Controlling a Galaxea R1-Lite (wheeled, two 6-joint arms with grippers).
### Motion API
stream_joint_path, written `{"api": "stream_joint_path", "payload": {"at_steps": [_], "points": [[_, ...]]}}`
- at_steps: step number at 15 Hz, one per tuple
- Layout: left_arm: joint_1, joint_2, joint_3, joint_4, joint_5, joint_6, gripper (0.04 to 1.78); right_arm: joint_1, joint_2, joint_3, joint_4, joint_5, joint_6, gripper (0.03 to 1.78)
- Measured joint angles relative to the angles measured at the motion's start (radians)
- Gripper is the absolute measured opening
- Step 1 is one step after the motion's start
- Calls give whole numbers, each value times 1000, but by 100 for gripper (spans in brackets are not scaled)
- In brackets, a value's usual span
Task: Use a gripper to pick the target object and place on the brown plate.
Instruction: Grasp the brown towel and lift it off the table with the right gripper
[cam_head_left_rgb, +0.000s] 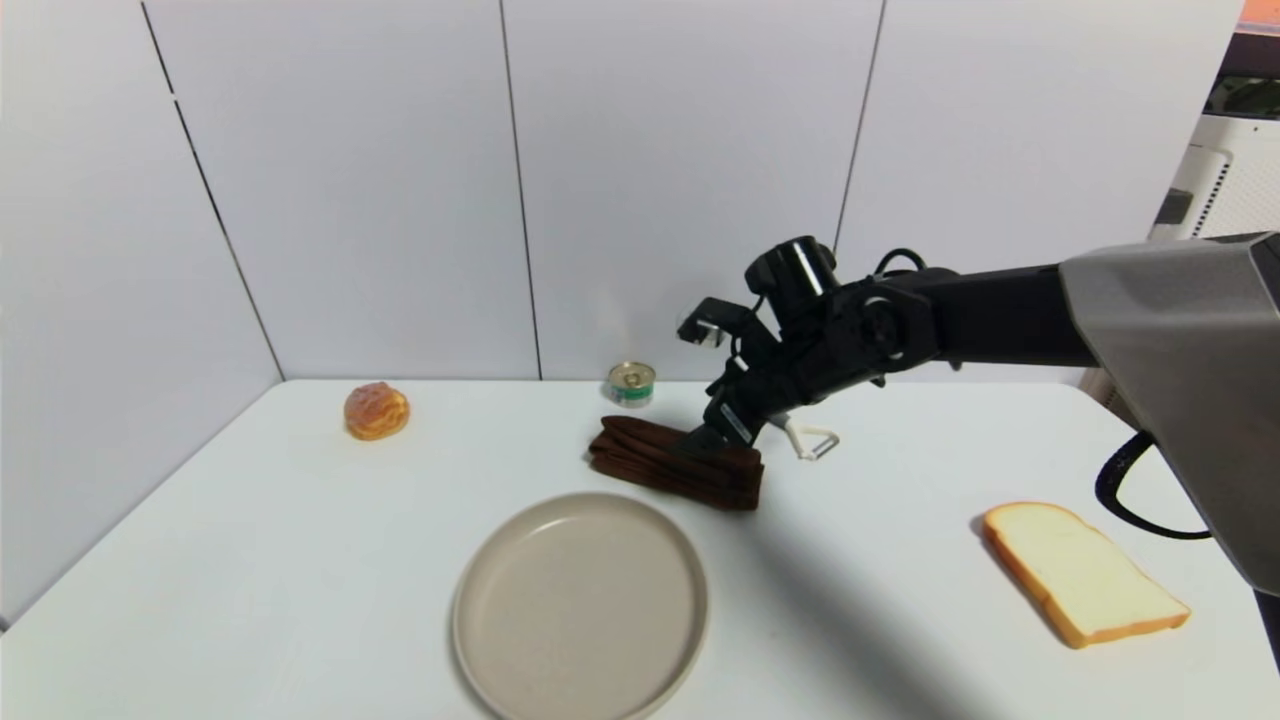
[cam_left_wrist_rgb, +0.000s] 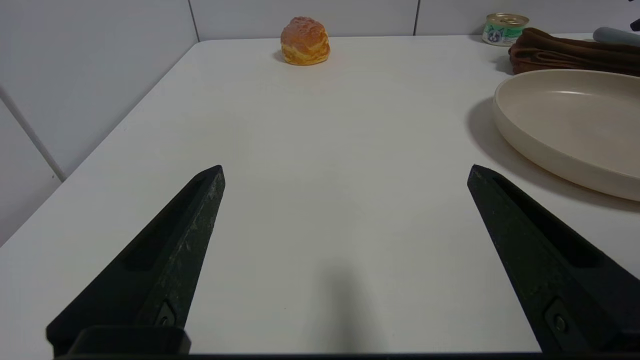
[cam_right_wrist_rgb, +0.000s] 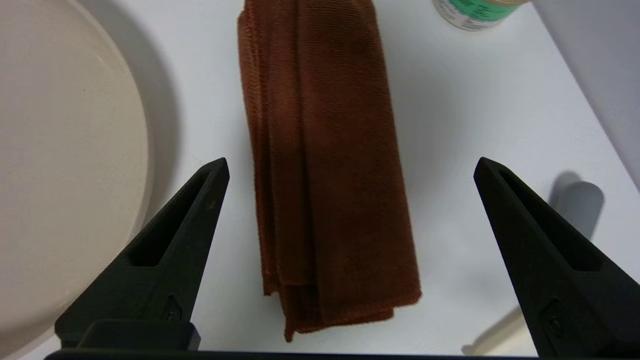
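Observation:
The dark brown folded cloth (cam_head_left_rgb: 676, 463) lies on the white table just behind the beige plate (cam_head_left_rgb: 580, 606). My right gripper (cam_head_left_rgb: 700, 437) hangs open right above the cloth's right part. In the right wrist view the cloth (cam_right_wrist_rgb: 325, 165) lies lengthwise between the two spread fingers (cam_right_wrist_rgb: 175, 250), which touch nothing, with the plate (cam_right_wrist_rgb: 60, 165) beside it. My left gripper (cam_left_wrist_rgb: 345, 172) is open and empty, well up over bare table near the front left; it is out of the head view. The left wrist view shows the plate (cam_left_wrist_rgb: 570, 125) and the cloth (cam_left_wrist_rgb: 565, 52) behind it.
A round pastry (cam_head_left_rgb: 377, 410) sits at the back left. A small tin can (cam_head_left_rgb: 631, 384) stands at the back wall behind the cloth. A white peeler (cam_head_left_rgb: 812, 440) lies right of the cloth. A bread slice (cam_head_left_rgb: 1082, 572) lies at the front right.

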Motion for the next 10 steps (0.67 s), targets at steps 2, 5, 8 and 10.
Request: {"api": "stream_joint_path", "payload": {"at_steps": [2,5,8,10], "points": [[0,0,0,0,0,0,175,6,14,0,2,0,0,169],[0,0,0,0,0,0,175,7,32,1,0,-2,0,169],[0,0,0,0,0,0,175,8,47,-1,-5,-18,-1,170],[0,0,0,0,0,0,175,8,56,-2,-5,-25,-2,170]]}}
